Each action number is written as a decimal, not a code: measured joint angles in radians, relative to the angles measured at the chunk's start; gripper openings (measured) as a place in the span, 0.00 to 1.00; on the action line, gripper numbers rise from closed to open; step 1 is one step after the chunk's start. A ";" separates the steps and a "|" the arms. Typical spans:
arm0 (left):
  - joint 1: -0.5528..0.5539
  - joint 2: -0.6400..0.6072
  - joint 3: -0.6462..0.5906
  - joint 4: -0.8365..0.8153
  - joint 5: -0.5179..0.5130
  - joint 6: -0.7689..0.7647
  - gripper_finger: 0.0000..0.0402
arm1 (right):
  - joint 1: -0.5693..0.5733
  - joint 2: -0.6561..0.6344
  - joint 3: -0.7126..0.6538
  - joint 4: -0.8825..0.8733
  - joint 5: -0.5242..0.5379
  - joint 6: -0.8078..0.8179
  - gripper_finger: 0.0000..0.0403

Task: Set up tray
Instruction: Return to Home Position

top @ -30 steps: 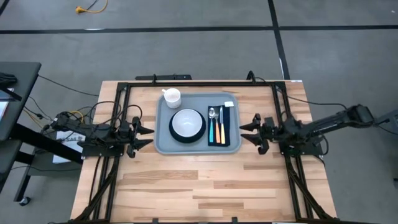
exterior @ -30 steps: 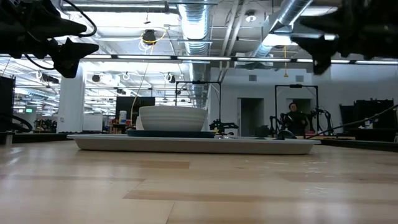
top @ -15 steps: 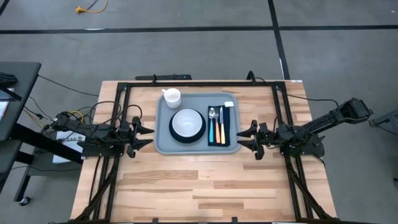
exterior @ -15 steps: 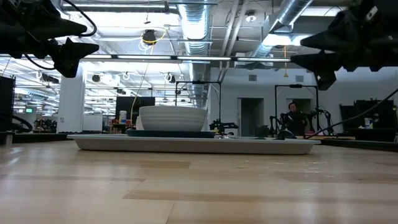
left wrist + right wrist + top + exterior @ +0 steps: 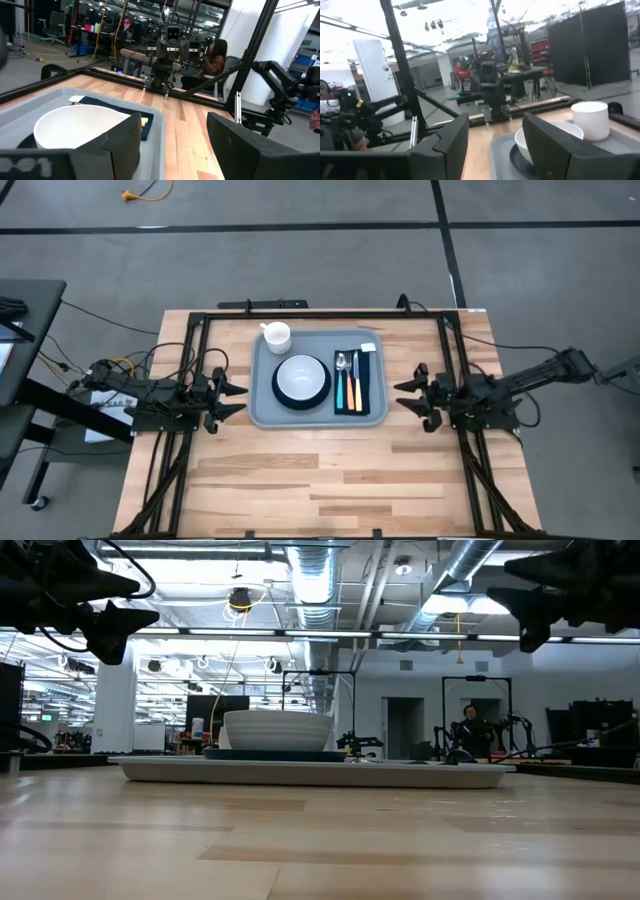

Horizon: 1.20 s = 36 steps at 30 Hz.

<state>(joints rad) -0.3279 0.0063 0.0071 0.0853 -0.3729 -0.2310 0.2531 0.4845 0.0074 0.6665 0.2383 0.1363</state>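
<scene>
The light grey-blue tray (image 5: 262, 408) lies flat on the table's far half. On it, a white bowl (image 5: 302, 376) sits on a dark plate, and a navy cloth (image 5: 364, 385) carries cutlery with orange and blue handles. A white cup (image 5: 277, 335) stands at the tray's far left corner. My left gripper (image 5: 238, 399) is open above the table, just left of the tray. My right gripper (image 5: 404, 395) is open, just right of the tray and also off the table (image 5: 530, 610). The wrist views show the bowl (image 5: 80, 127) and the cup (image 5: 592, 120) ahead of the fingers.
Black frame rails (image 5: 320, 314) run along the table's far edge and both sides. Bare wood (image 5: 320, 480) takes up the near half of the table. A seated person (image 5: 468, 730) and other equipment stand in the room behind.
My right gripper dipped down and toward the tray and the near edge, then rose again and drew back toward the table's right edge. It stayed open. The tray and everything on it kept still.
</scene>
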 joint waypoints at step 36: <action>0.000 0.000 0.000 0.000 0.000 0.000 0.53 | -0.013 -0.465 -0.002 -0.613 0.026 0.013 0.44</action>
<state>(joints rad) -0.3279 0.0063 0.0067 0.0849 -0.3729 -0.2310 0.2398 0.0196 0.0055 0.0532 0.2638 0.1494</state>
